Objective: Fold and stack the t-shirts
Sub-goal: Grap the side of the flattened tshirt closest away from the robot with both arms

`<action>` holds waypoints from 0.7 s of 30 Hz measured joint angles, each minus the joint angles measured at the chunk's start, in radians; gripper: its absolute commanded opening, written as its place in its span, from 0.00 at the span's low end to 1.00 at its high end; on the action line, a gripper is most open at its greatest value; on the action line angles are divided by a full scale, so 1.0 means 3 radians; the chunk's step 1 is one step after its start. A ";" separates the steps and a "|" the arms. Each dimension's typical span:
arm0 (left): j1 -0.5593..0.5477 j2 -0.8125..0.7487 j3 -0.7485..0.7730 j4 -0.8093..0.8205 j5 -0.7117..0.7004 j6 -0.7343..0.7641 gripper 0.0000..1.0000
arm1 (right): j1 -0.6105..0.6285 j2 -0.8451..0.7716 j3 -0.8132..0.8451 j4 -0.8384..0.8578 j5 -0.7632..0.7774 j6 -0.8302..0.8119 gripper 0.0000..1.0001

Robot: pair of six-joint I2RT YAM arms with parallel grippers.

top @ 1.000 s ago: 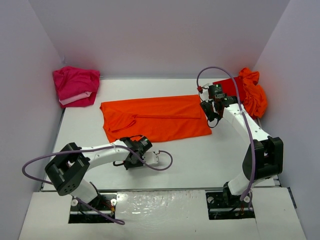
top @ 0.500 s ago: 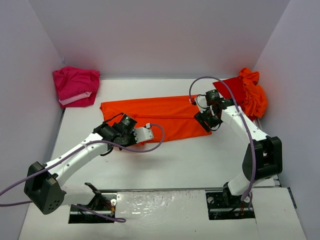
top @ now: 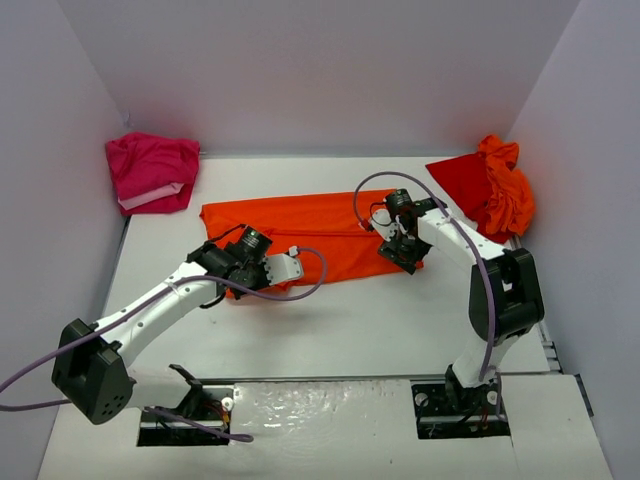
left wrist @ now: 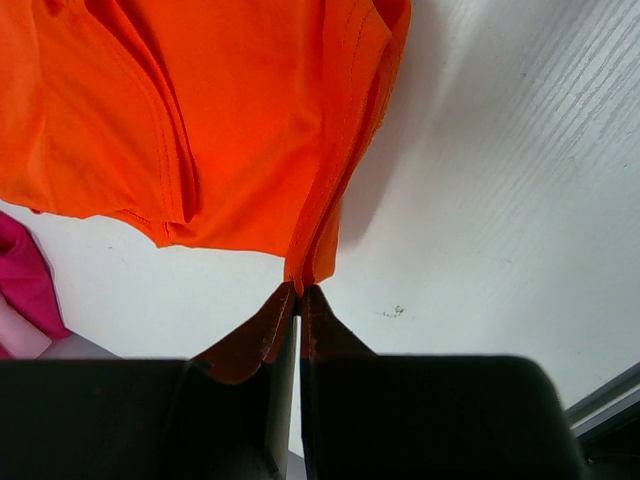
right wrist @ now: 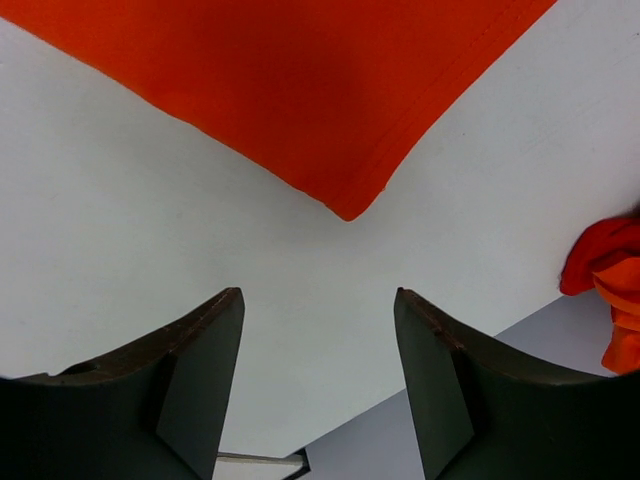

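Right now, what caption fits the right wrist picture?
Open right end effector faces an orange t-shirt corner on the white table.

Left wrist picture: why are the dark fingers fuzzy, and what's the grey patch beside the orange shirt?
Left wrist view: the fingers sit very close to the lens, so they blur; the grey patch is shadow from the orange shirt on the white table.

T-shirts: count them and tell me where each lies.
4: a pink shirt bunched in the far left corner; an orange shirt spread mid-table; a red shirt and a crumpled orange shirt heaped in the far right corner. That heap could hide more.
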 measured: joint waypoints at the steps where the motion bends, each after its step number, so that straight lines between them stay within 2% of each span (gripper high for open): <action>1: 0.0003 0.0001 0.0000 -0.0002 0.0000 0.0000 0.00 | 0.0000 0.0061 0.0032 -0.0001 0.0040 -0.0021 0.58; 12: 0.0006 0.0018 0.0003 -0.0042 0.0000 0.0000 0.00 | 0.0000 0.0622 0.0211 0.0105 0.0284 -0.0175 0.57; 21: 0.0029 0.0045 0.0003 -0.0044 0.0000 0.0000 0.00 | 0.0000 0.0717 0.0211 0.0171 0.0265 -0.0203 0.56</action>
